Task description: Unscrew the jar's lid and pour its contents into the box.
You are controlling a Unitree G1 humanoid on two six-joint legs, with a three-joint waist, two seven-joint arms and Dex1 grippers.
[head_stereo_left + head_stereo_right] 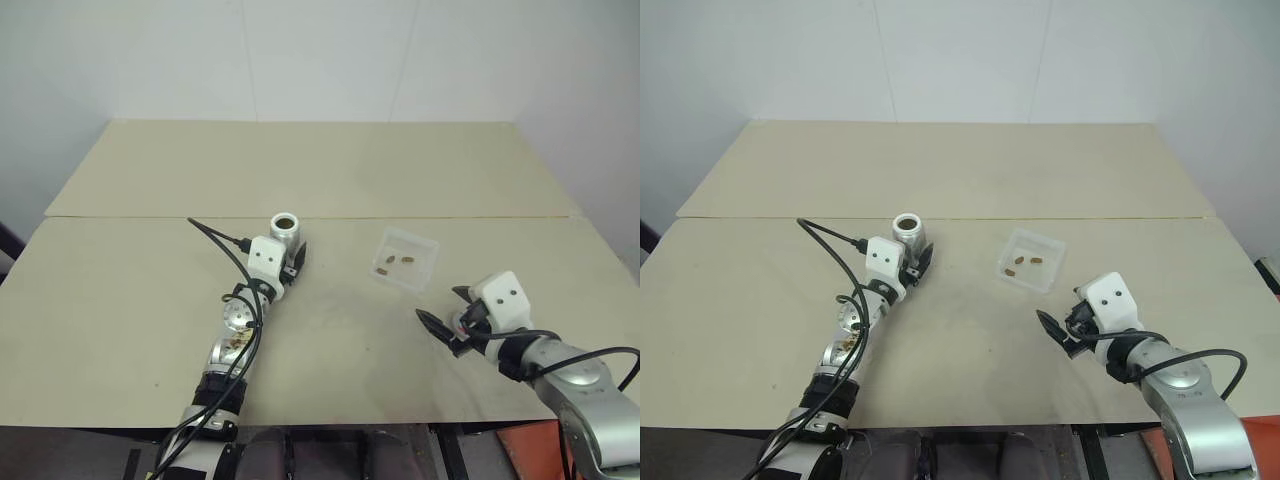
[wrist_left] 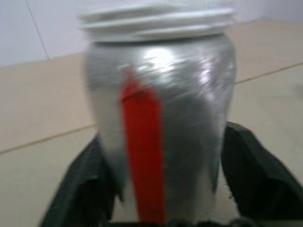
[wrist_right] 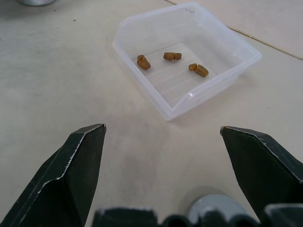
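One jar (image 1: 285,229) stands upright and uncapped on the table (image 1: 330,170), between the fingers of my left gripper (image 1: 296,258) — spread, with slight gaps either side (whether they touch, I cannot tell). Right gripper (image 1: 443,310) is spread and empty, nearer the one box (image 1: 405,258) holding three pieces (image 3: 171,56); one lid (image 3: 215,208) lies beneath it.

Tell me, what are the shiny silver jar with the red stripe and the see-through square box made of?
The shiny silver jar looks like polished metal: bright glints on its curved side, though foil-wrapped plastic is possible. The see-through square box looks like thin clear plastic: the table shows through it.
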